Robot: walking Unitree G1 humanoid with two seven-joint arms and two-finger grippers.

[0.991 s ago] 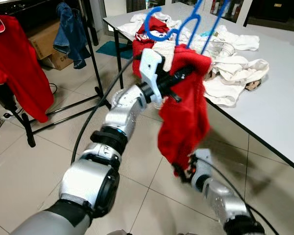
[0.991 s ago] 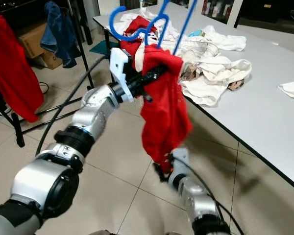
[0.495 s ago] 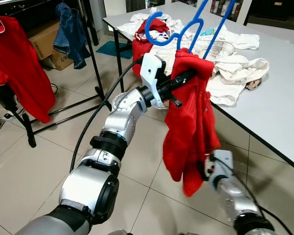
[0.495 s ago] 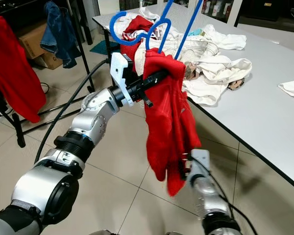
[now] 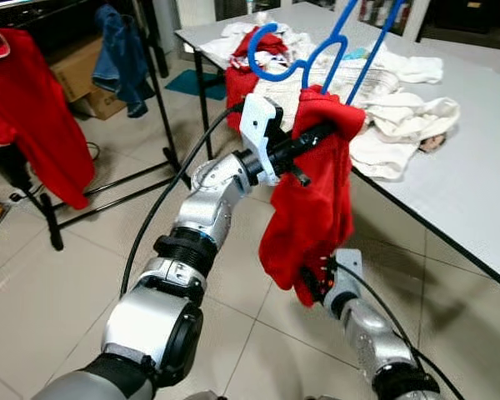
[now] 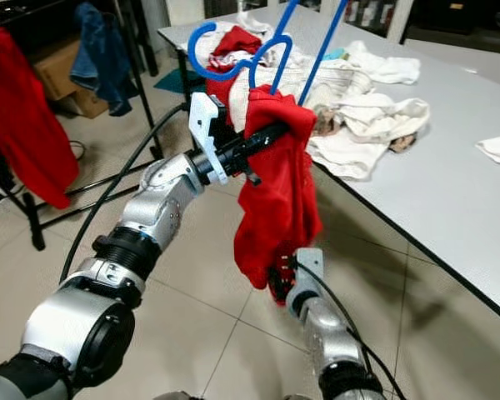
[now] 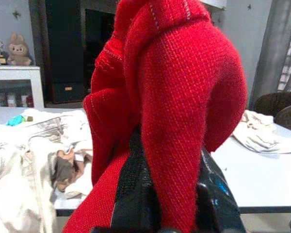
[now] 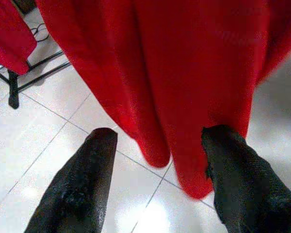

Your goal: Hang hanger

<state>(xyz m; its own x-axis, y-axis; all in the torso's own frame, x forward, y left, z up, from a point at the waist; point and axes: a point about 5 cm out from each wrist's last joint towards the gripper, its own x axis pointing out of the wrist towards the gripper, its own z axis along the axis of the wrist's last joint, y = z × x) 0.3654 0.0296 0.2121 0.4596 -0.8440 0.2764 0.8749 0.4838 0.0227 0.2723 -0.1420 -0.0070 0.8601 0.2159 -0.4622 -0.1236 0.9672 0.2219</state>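
- Hanger [image 5: 317, 50], blue, thin and stiff, raised over the near corner of the white table [image 5: 475, 167], hook end toward the clothes rack [image 5: 150, 92], well apart from it.
- Red sweater [image 5: 312, 200] draped over it: soft knit, limp, bunched, hanging down in front of the table edge; probably light, yet likely to slide off when tilted.
- Left gripper [image 5: 312, 137] raised beside the table corner, fingers closed on the red sweater just under the hanger; whether the plastic itself is pinched cannot be told.
- Right gripper [image 8: 157, 160] low at the sweater hem, fingers spread wide, the cloth's lower end between them.
- Best hold, by judgement: the stiff bar near the hook, not the cloth alone.
- Pile of pale laundry [image 5: 383, 117] lying on the table behind the sweater.
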